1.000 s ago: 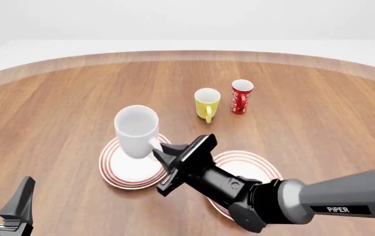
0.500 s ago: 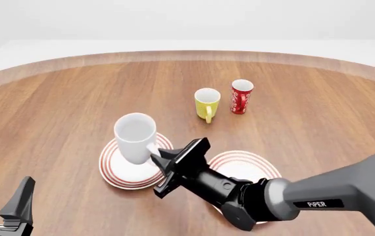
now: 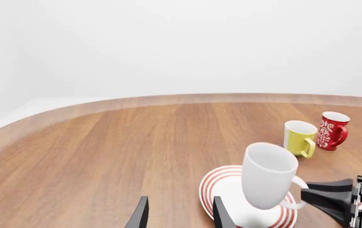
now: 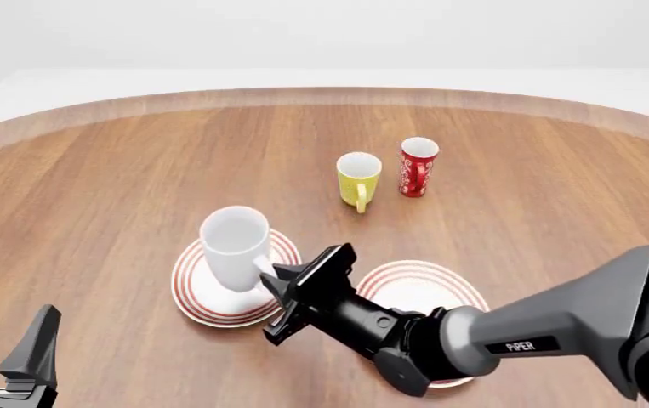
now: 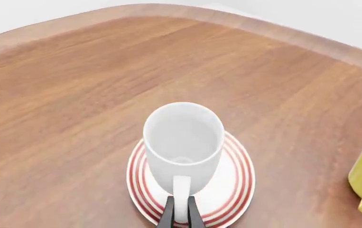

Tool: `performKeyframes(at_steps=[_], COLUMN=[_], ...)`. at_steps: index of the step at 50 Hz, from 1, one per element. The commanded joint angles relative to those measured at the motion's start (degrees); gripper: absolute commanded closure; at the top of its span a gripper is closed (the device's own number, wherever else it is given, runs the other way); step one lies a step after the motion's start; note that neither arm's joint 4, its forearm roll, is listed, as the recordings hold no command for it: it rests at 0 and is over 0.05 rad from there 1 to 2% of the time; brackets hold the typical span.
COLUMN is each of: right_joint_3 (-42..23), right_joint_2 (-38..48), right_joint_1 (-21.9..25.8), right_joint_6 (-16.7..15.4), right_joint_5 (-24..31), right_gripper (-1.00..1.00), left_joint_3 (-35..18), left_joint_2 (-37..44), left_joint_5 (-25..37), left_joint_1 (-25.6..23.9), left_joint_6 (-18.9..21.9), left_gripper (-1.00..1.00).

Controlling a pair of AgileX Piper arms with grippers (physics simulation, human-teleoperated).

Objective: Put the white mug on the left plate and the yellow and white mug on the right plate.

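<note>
Where the brown wooden worktop point(image 4: 120, 170) ends in its curved edge, only plain white surroundings show. On it, the white mug point(image 4: 235, 247) stands over the left plate point(image 4: 197, 297), tilted slightly, its handle pinched between the narrow fingers of the right gripper point(image 4: 280, 287). Just beside the left plate lies the right plate point(image 4: 415, 280). Beyond both plates stand the yellow and white mug point(image 4: 358, 179) and a red mug point(image 4: 418, 167). The front and left wrist views show the red mug's handle. The left gripper point(image 4: 4, 348) hangs near the left plate with fingers spread wide, holding nothing.
</note>
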Motion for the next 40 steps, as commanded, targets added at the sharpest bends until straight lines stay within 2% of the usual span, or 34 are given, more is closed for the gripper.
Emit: performKeyframes(at_steps=[1,40], right_joint_3=[-0.98,-2.71], right_joint_2=[1.50,4.28], right_joint_1=[-0.28,-0.52], right_joint_6=[0.50,0.57], right_joint_5=[0.04,1.27], right_gripper=[1.00,1.00], left_joint_3=[0.00,0.00], left_joint_2=[0.00,0.00], left_joint_5=[0.00,0.00], left_joint_1=[0.00,0.00], left_joint_6=[0.00,0.00], left_gripper=[-1.00,-1.00])
